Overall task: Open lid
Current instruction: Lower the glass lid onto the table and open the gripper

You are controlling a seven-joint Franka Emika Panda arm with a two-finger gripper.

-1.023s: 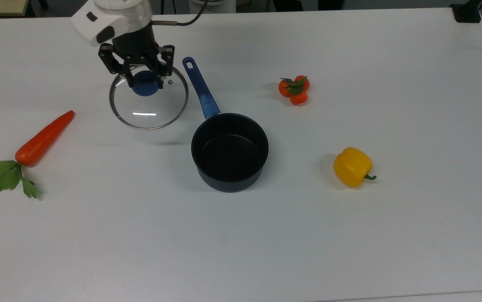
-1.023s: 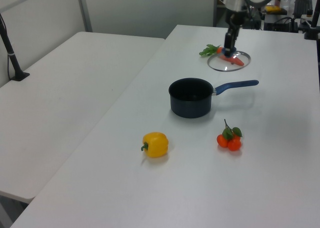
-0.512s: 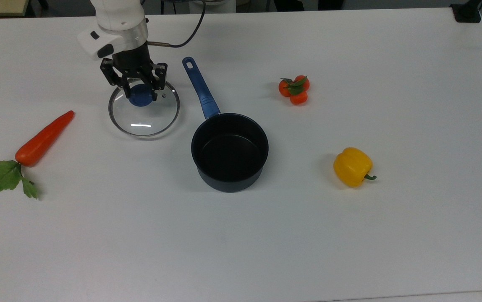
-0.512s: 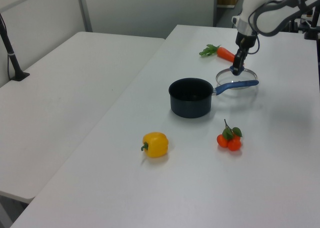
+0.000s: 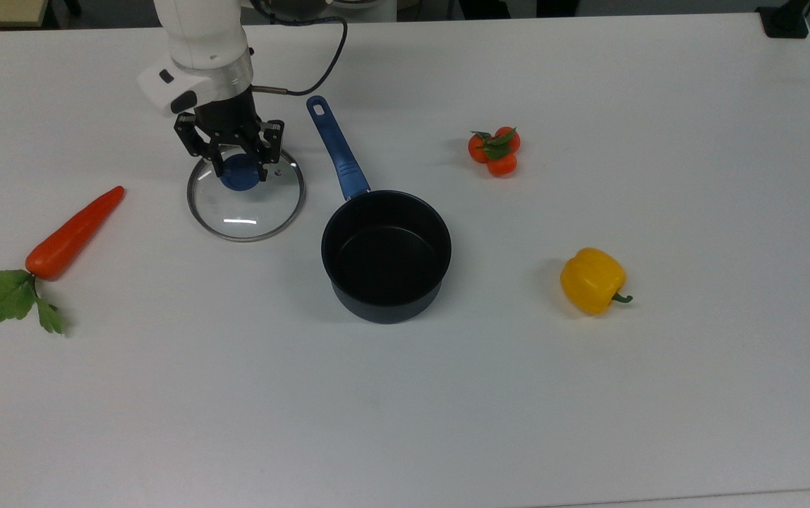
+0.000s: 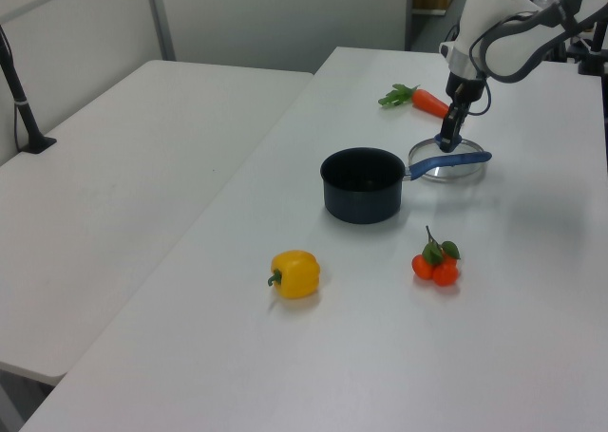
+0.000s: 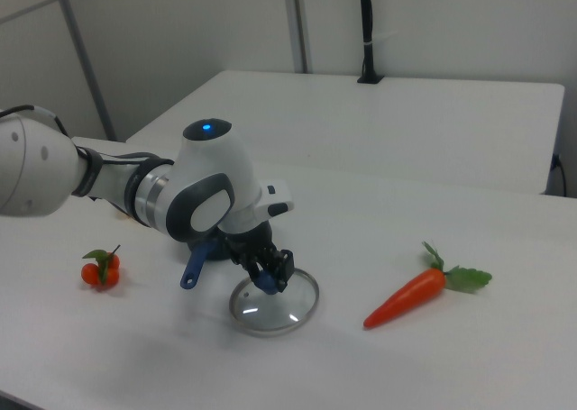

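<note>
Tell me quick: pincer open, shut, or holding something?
Pincer: shut on the blue knob of the round clear glass lid, which sits on the white table beside the dark saucepan.

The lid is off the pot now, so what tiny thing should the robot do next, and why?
Probably let go: the lid seems to lie flat on the table beside the saucepan, with the gripper at its blue knob.

One lid (image 5: 245, 200), one saucepan (image 5: 386, 255), one carrot (image 5: 73, 233), one yellow pepper (image 5: 592, 279), one tomato cluster (image 5: 494, 151).
</note>
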